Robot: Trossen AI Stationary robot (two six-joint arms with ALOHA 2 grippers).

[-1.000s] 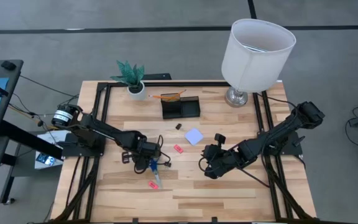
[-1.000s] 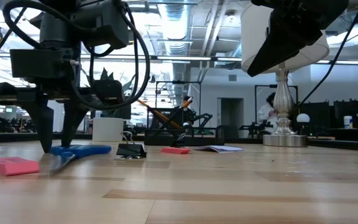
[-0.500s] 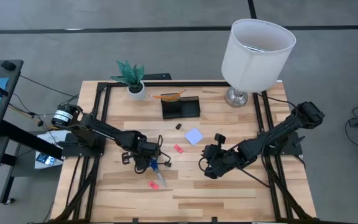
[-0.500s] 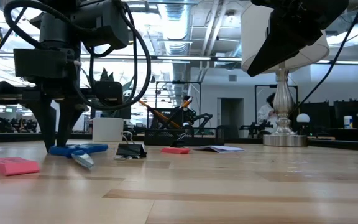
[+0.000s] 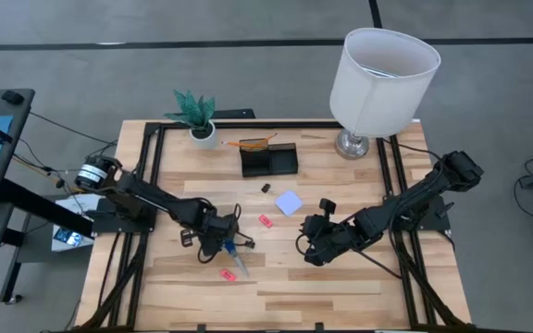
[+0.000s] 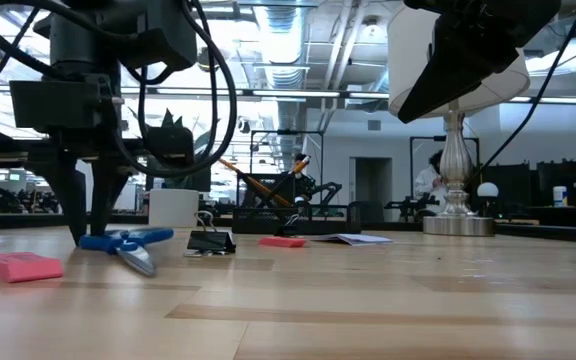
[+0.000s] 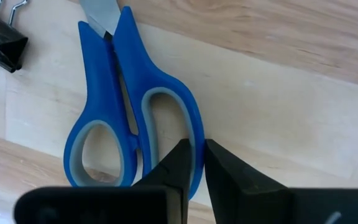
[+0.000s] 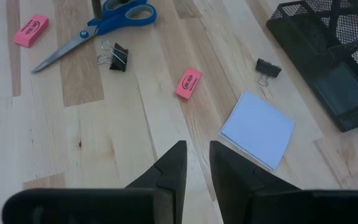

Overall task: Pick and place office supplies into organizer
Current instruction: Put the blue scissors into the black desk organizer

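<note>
The blue-handled scissors [image 5: 232,253] lie flat on the wood table, left of centre, with my left gripper [image 7: 201,155] shut on their handle end. My right gripper [image 8: 196,152] hangs above the table right of centre, its fingers all but together and holding nothing. The black organizer [image 5: 268,159] stands at the far middle with an orange pencil [image 5: 248,142] leaning in it. A pale lavender note pad [image 8: 258,129], two pink erasers [image 8: 188,82] [image 8: 31,30] and two black clips [image 8: 267,67] [image 8: 114,56] lie flat on the table. My left gripper pinches the outer rim of the scissors' larger handle loop [image 7: 194,134] between its two fingers. The fingers [image 6: 73,215] come from above and point straight down. The scissors rest flat on the table, blades [image 6: 136,258] toward the near edge.
A big white lamp [image 5: 382,79] stands at the far right corner and a small plant in a white pot [image 5: 202,129] at the far left. One eraser [image 5: 228,275] lies just left of the scissors' blade tip. Bare wood runs along the near edge.
My left gripper has shut on the scissors' handle and stayed in place. The scissors have swung round on the table about their handle end, and their blades have moved toward the right.
</note>
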